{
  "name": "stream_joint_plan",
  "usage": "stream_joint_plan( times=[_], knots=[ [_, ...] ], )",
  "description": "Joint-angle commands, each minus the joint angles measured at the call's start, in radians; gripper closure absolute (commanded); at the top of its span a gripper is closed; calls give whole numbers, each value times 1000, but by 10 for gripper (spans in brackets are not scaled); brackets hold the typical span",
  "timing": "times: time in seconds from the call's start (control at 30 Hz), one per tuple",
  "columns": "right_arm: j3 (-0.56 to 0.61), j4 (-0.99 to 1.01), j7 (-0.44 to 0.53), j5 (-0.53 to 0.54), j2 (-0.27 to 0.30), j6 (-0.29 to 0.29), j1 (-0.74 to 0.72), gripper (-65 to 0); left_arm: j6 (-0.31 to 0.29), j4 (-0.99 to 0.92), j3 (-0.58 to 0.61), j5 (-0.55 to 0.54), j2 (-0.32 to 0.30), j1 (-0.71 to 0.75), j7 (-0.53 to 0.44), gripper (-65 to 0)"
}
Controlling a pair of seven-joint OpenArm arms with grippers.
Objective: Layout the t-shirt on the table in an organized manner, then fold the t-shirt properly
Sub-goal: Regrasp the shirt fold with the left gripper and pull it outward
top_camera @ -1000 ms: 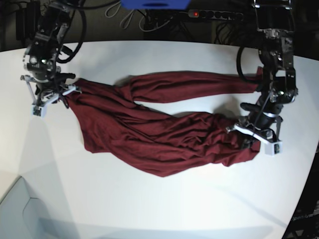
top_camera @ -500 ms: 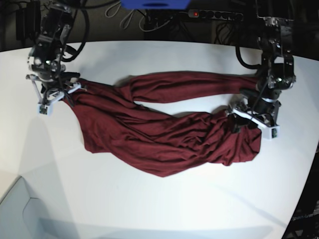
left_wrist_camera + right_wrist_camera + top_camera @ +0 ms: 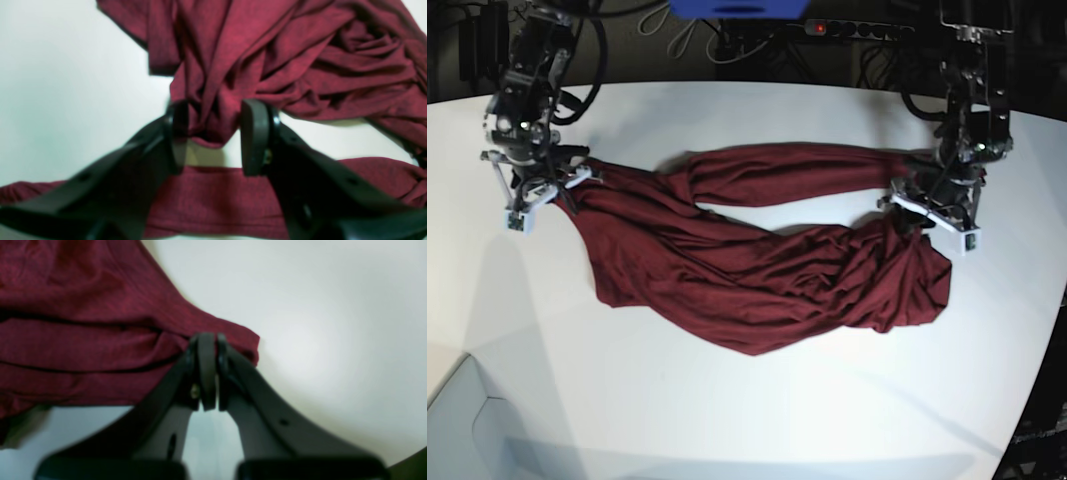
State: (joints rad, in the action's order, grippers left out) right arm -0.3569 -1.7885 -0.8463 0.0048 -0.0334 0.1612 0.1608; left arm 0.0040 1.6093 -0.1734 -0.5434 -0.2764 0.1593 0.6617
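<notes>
Base view shows my two claws at opposite ends of a dark red t-shirt [image 3: 757,275] that lies twisted and bunched across the middle of a white table [image 3: 747,410].

My right claw [image 3: 208,350] is pinched closed on a corner of the shirt. From its wrist camera, the cloth spreads away to one side of the tips, and bare table lies on the other side and beyond.

My left claw [image 3: 213,133] stands parted. A hanging fold of the shirt sits between its two pads [image 3: 255,136]. The fold looks to touch one pad, with a gap beside the other, so I judge this claw is not gripping anything. More cloth is heaped just beyond the tips, and a flat band of shirt lies under the claw, closer to the wrist.

What could go wrong, as I judge it:

- If my left claw closes here, it may catch several layers of the bunched fold instead of a single edge. Pulling would then tighten the twist, not spread the shirt.
- If it pulls away while parted, the fold may slide off the pad and drop in a new heap.
- My right claw holds only a small corner. A hard tug from the other end could pull that corner free.
- The shirt is roped along its length, so stretching it between both claws may lock the twist in.
</notes>
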Motion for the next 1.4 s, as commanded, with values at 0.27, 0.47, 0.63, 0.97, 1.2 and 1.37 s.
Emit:
stream_joint_plan(
  times=[0.27, 0.47, 0.63, 0.97, 1.2, 1.37],
  knots=[
    [-1, -17, 19, 2, 5, 2, -10, -8, -2, 16, -1, -7, -7, -45, -16, -131],
    [-1, -17, 19, 2, 7, 2, -10, -8, -2, 15, -1, -7, -5, -68, -13, -12],
    [-1, -17, 19, 2, 7, 2, -11, -8, -2, 23, -1, -14, -5, -73, -13, -2],
    [-1, -17, 19, 2, 7, 2, -11, -8, -2, 162, -10, -8, -10, -137, -13, -2],
    [-1, -17, 19, 2, 8, 2, -7, -8, -2, 167, -10, -7, -42, -313, -13, -2],
    [-3, -17, 19, 2, 10, 2, -4, -8, -2, 119, -10, -7, -85, -467, -21, -2]
  ],
)
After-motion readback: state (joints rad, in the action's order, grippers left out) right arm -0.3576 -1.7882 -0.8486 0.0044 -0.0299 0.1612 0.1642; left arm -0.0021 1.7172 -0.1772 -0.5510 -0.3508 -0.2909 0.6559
